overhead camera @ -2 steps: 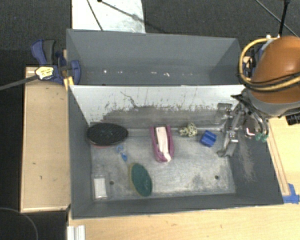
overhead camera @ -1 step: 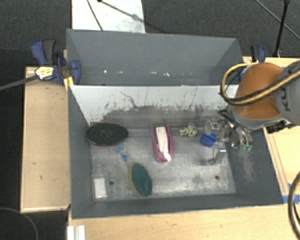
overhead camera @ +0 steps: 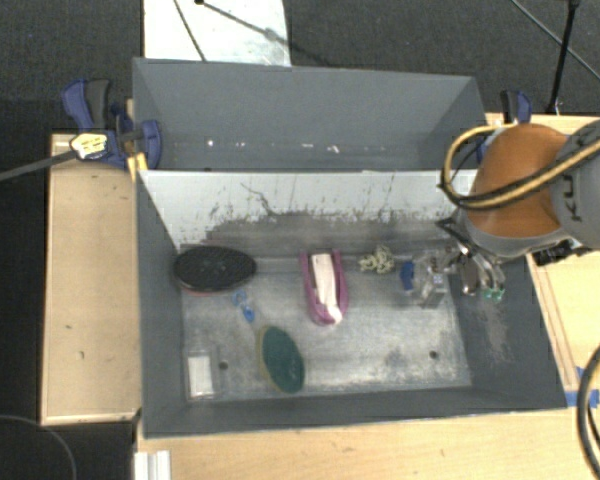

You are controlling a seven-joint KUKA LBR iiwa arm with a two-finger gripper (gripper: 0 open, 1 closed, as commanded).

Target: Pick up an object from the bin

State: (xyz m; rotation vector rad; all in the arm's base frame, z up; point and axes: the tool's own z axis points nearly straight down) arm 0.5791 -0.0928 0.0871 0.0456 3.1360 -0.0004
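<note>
The gripper (overhead camera: pixel 442 276) sits low at the right rear of the grey bin (overhead camera: pixel 310 118); how far open it is can't be told, and nothing is seen in it. The nearest thing is a small blue piece (overhead camera: pixel 407 273) just beside it toward the bin's middle, then a beige knotted cord bit (overhead camera: pixel 378 261). Both are likely light, and the blue one looks stiff and easy to knock away, so it is best pinched across its narrow sides. Further out, well apart, lie a purple-and-white object (overhead camera: pixel 323 288), a black oval brush (overhead camera: pixel 214 268), a dark green oval (overhead camera: pixel 282 358) and a white block (overhead camera: pixel 199 373).
</note>
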